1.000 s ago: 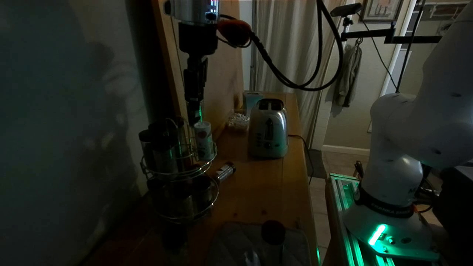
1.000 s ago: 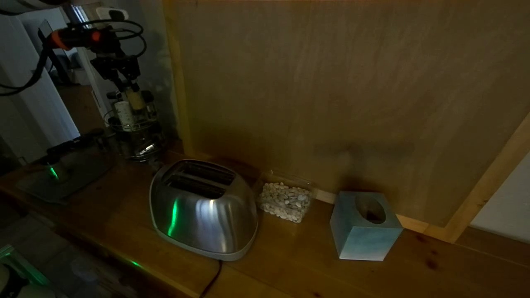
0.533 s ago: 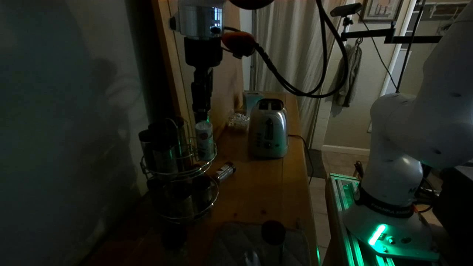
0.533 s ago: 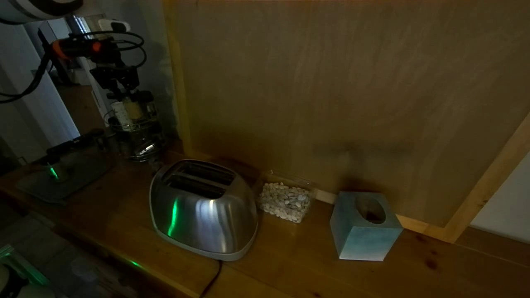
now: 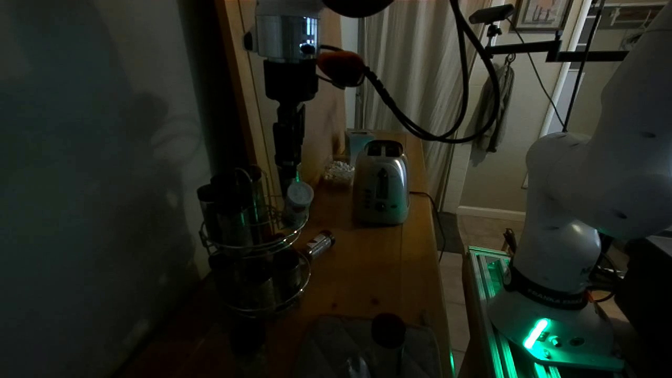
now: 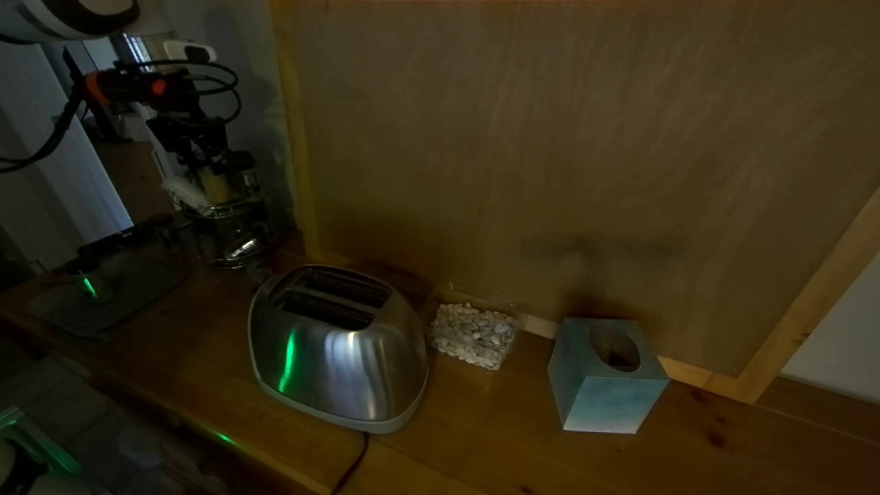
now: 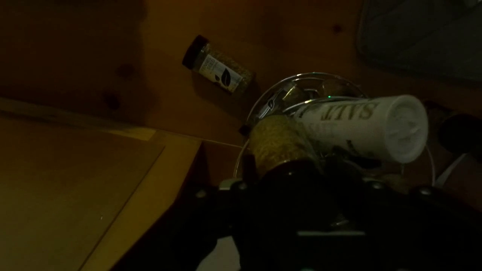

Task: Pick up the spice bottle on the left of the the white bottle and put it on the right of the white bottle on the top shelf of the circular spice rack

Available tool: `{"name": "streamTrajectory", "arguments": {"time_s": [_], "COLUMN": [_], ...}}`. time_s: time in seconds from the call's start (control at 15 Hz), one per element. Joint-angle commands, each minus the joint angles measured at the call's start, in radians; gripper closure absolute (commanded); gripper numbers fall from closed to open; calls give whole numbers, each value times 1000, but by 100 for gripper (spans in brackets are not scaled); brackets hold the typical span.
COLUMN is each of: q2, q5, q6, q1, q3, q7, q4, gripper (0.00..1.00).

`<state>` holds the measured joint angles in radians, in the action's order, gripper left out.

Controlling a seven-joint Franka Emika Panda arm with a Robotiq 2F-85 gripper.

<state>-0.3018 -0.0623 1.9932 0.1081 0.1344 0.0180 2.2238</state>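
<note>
My gripper (image 7: 290,165) points down, its fingers on either side of a glass spice bottle (image 7: 278,139) with yellowish contents and dark cap. The fingers look shut on its cap end; the dark picture blurs the contact. This bottle also shows below the gripper (image 6: 201,161) in an exterior view (image 6: 216,187). It stands low within the top shelf of the circular spice rack (image 5: 247,247). The white bottle (image 7: 350,124), marked SALT, leans outward right beside the fingers. It also tilts in both exterior views (image 5: 298,203) (image 6: 185,191).
Other dark-capped jars (image 5: 233,226) crowd both tiers. A jar (image 7: 220,69) lies on the table beside the rack. A steel toaster (image 6: 340,357), pebble box (image 6: 474,333) and blue tissue box (image 6: 605,378) stand along the wooden panel. A grey mat (image 5: 336,341) lies in front.
My gripper has come down with the spice bottle to the top shelf. The white bottle stood upright before and now leans outward, away from the gripper.
</note>
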Motion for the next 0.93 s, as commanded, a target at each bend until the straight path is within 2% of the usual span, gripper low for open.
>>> {"name": "streamTrajectory", "arguments": {"time_s": [0.0,0.4,0.87], "q2": [-14,-18,-24], "q5": [35,71,114], "q6": [30,63,37], "q1": [5,7,18], "q3": [-12,-17,-7], "q7": [2,9,18], "q4": [31,47,71], "gripper": [76,76,76]}}
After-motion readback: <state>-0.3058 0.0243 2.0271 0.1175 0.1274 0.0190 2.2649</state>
